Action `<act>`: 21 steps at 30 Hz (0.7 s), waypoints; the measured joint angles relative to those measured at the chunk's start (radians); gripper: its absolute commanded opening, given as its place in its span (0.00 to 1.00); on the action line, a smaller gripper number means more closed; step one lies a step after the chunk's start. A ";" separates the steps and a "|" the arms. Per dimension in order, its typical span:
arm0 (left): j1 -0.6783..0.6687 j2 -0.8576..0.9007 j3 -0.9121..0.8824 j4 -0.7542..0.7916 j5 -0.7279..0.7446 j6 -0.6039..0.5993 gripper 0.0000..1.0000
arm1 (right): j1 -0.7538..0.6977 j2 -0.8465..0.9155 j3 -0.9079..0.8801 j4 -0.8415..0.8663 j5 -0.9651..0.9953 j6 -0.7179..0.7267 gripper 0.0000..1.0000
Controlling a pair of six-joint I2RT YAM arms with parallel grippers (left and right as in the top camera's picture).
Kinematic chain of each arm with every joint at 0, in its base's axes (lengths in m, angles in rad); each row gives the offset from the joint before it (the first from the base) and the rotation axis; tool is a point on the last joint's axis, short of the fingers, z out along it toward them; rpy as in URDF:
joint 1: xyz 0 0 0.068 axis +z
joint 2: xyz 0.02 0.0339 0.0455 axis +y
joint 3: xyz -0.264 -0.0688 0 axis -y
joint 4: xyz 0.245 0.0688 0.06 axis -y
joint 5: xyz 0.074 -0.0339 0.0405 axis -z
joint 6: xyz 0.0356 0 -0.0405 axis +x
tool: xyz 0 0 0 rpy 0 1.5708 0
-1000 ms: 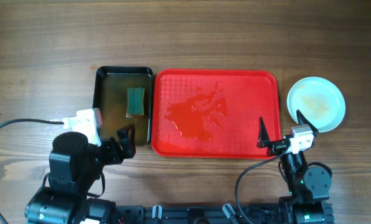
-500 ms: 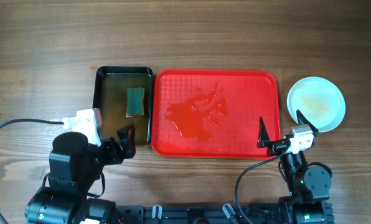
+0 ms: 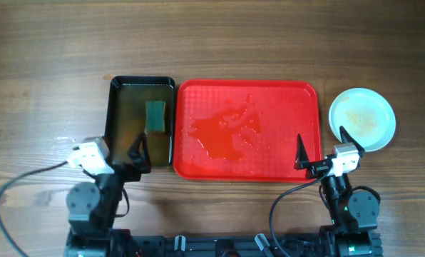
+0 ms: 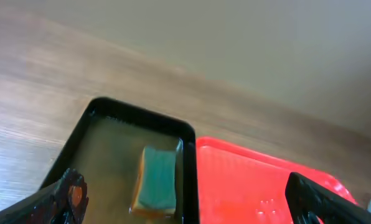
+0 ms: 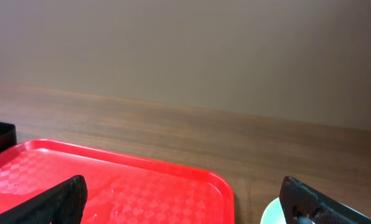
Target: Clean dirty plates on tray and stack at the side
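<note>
Right gripper (image 5: 182, 183): gaping wide, holding nothing; plates (image 3: 362, 118) sitting just beyond its right finger, risking a knock. Left gripper (image 4: 182, 186): gaping wide; bin (image 4: 142, 116) lying directly ahead, risking slopped water.

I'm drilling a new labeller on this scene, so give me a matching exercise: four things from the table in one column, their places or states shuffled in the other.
1. sponge
2. tray
3. plate
4. bin

a. pale, on the wood right of the tray
b. red, wet in the middle
c. black, holds brownish water
d. green, lying in the bin

Pairs: 1-d, 2-b, 3-a, 4-c
</note>
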State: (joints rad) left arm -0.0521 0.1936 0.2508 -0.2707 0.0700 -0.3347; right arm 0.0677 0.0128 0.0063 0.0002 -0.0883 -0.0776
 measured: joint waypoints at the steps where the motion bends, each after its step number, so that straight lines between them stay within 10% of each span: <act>1: 0.000 -0.042 -0.070 0.092 0.003 0.000 1.00 | 0.000 0.000 0.000 0.000 0.000 0.000 0.99; 8: 0.000 -0.177 -0.238 0.306 0.003 0.050 1.00 | 0.000 0.000 0.000 0.000 0.000 0.000 0.99; 21: 0.000 -0.180 -0.241 0.204 0.003 0.139 1.00 | 0.000 0.000 0.000 0.000 0.000 0.000 0.99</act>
State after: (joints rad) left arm -0.0521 0.0139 0.0101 -0.0669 0.0727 -0.1955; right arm 0.0677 0.0128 0.0063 -0.0002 -0.0883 -0.0776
